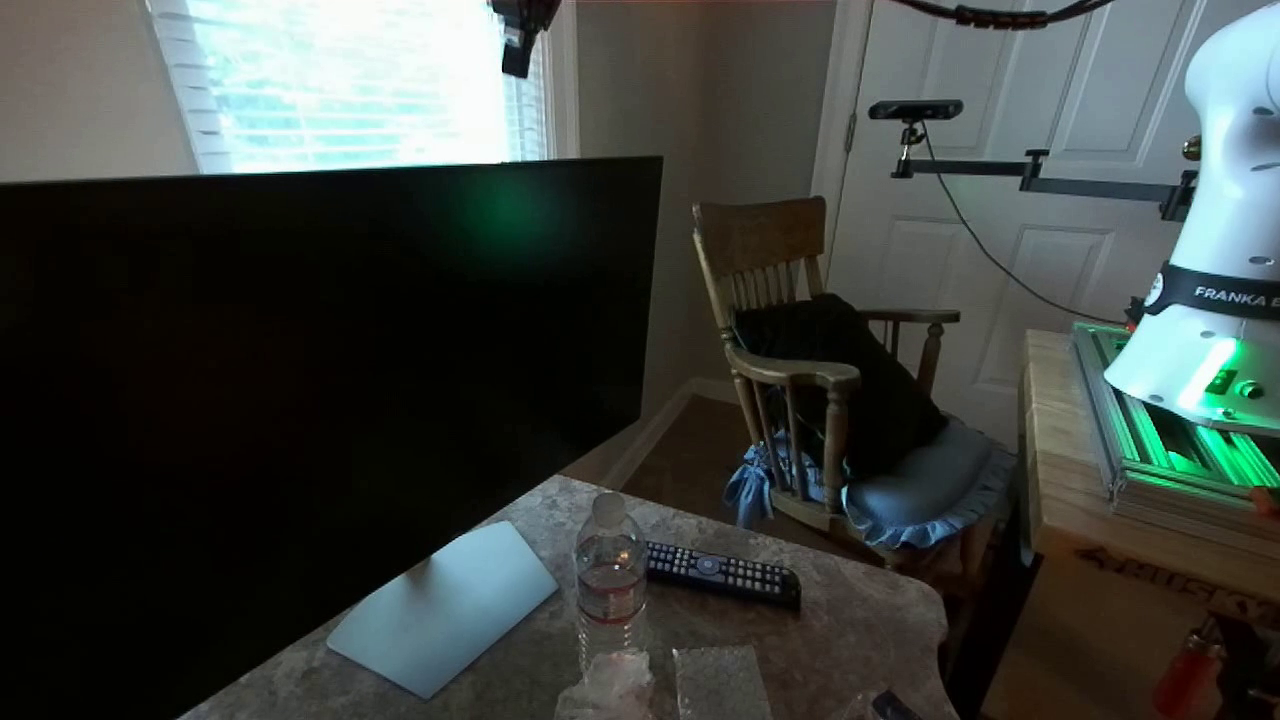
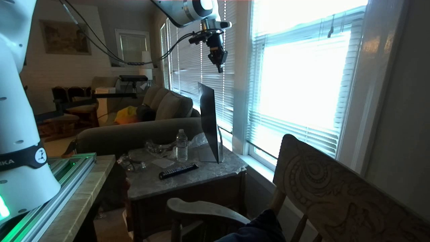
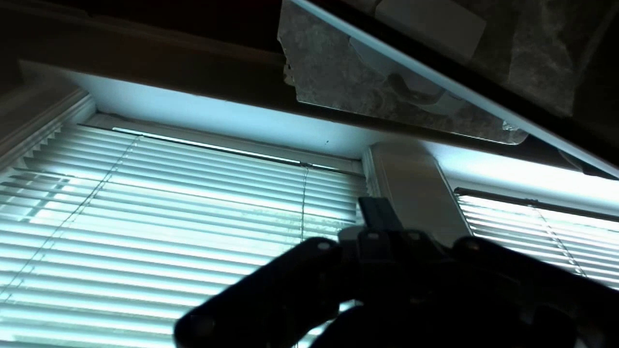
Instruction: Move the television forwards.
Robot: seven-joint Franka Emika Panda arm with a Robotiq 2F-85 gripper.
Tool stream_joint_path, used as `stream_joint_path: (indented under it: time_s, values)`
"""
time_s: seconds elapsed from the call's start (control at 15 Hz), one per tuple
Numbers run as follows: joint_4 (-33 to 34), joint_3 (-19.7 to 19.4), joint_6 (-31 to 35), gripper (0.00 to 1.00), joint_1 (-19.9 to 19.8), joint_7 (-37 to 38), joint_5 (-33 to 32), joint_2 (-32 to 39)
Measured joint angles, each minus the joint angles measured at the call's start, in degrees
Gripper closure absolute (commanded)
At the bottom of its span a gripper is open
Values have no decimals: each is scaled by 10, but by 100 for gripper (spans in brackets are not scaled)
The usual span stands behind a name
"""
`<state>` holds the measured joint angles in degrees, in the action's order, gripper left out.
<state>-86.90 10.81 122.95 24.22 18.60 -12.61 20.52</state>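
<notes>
I see slim black fingers (image 3: pixel 379 213) pressed together, higher than the huge flat black television (image 1: pixel 330 390) — upright on the mottled grey tabletop (image 1: pixel 850 625), near a clear plastic bottle (image 1: pixel 611 575) and a blind-covered window (image 1: pixel 350 85).

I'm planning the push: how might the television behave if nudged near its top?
The television may tip rather than slide, rising tall above a narrower foot. In an exterior view it looks thin, so probably fragile.

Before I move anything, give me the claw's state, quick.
Claw: closed, holding nothing visible, not touching the television.
</notes>
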Motion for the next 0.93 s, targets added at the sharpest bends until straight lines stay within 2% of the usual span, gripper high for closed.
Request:
stream_joint_path:
  time_s: [0.33,0.6,0.67,0.93]
  values:
    - [-1,7,-18,32,5,-1,-5,-50]
    - [0,14,-90,4,7,-1,-30,-91]
    - [0,16,-111,1,7,-1,-35,-99]
    - [1,28,-185,0,6,-7,-35,-124]
